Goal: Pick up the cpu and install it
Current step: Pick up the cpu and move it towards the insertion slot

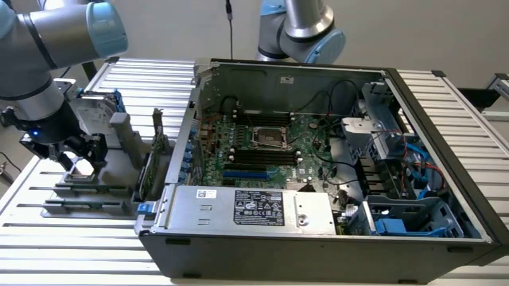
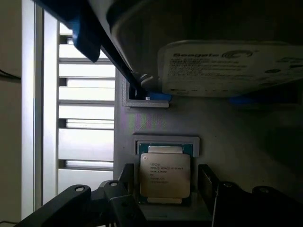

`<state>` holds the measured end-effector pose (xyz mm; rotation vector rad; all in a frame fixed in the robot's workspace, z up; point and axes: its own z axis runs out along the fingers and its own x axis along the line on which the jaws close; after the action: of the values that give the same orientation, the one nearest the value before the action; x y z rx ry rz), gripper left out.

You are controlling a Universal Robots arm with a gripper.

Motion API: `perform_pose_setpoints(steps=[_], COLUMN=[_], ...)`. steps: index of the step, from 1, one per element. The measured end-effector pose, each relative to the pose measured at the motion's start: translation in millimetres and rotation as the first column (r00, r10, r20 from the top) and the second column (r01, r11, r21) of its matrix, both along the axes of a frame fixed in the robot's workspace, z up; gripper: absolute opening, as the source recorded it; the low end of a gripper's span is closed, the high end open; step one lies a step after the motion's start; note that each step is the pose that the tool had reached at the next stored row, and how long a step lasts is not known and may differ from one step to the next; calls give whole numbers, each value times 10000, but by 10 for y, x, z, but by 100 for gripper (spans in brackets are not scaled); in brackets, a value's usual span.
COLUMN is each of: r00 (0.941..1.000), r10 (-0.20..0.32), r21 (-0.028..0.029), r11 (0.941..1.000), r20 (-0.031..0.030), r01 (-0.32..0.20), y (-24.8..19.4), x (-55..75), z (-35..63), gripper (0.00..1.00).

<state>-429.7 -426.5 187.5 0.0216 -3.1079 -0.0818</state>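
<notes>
The cpu [image 2: 164, 174], a small square chip with a dull silver top, lies flat in a grey holder [image 2: 166, 140] on the rack left of the computer case. In the exterior view the cpu [image 1: 80, 173] sits just under my gripper [image 1: 80, 164]. My gripper [image 2: 165, 191] is open, and its dark fingers [image 2: 207, 182] stand on either side of the chip with a small gap to each edge. The motherboard's bare socket [image 1: 269, 138] lies in the middle of the open case [image 1: 318, 238].
A silver hard drive [image 2: 227, 66] in a blue bracket stands in the rack [image 1: 87, 205] just beyond the cpu. Upright cards [image 1: 152, 156] stand between rack and case. A grey power-supply box [image 1: 250, 208] lines the case's near wall. A second arm [image 1: 302, 30] stands behind.
</notes>
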Motion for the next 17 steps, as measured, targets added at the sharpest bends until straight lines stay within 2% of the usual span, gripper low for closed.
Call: perform_pose_setpoints(steps=[9,14,17], r00=[10000,10000,10000], r10=[-1,-1,3], r21=[-17,-203,-226], r11=[10000,9998,9997], r20=[-44,-50,-51], r01=[1,-1,-4], y=[18,31,32], x=[-1,0,0], z=[-10,-31,-33], gripper=[65,65,65])
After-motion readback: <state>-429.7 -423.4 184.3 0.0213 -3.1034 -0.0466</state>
